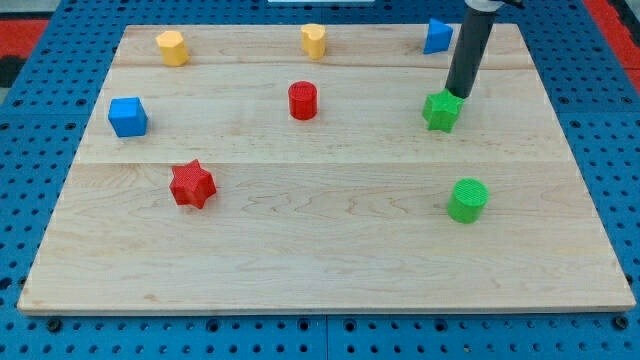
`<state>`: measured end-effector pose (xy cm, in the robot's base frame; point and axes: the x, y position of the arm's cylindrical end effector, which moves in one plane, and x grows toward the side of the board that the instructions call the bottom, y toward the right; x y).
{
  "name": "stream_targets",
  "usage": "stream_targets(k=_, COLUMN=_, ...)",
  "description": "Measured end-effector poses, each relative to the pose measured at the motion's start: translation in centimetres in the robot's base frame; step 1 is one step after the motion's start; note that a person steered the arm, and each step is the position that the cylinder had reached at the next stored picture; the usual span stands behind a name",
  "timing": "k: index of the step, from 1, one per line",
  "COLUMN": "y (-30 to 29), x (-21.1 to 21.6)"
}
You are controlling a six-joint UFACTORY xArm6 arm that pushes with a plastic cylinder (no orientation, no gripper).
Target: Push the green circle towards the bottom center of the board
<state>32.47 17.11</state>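
Note:
The green circle point(467, 199), a short cylinder, stands on the wooden board point(320, 260) at the view's lower right. My tip point(457, 96) is at the view's upper right, touching the top edge of a green star point(441, 111). The tip is well above the green circle, with the green star between them. The dark rod rises from the tip toward the view's top edge.
A red cylinder point(302, 100) stands at centre top, a red star point(192, 185) at left. A blue cube point(128, 116) is at far left. A yellow block point(172, 47), a second yellow block point(314, 40) and a blue block point(436, 36) line the top edge.

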Motion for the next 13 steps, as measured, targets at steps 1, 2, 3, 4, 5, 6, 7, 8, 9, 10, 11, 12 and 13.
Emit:
stream_targets(k=1, y=0.0, x=-1.5)
stream_targets(k=2, y=0.0, x=-3.1)
stream_targets(k=3, y=0.0, x=-4.4)
stream_targets(k=4, y=-0.7, x=-4.4)
stream_targets(k=5, y=-0.7, x=-4.5)
stream_targets(k=6, y=-0.5, x=-1.7)
stream_targets(k=7, y=-0.4, x=0.7)
stream_targets(k=8, y=2.6, x=0.6)
stream_targets(k=9, y=6.6, x=-0.2)
stream_targets(k=10, y=10.2, x=-1.1)
stream_targets(k=11, y=12.5, x=-1.1)
stream_targets(k=12, y=10.6, x=1.0)
stream_targets(k=13, y=7.4, x=4.0)
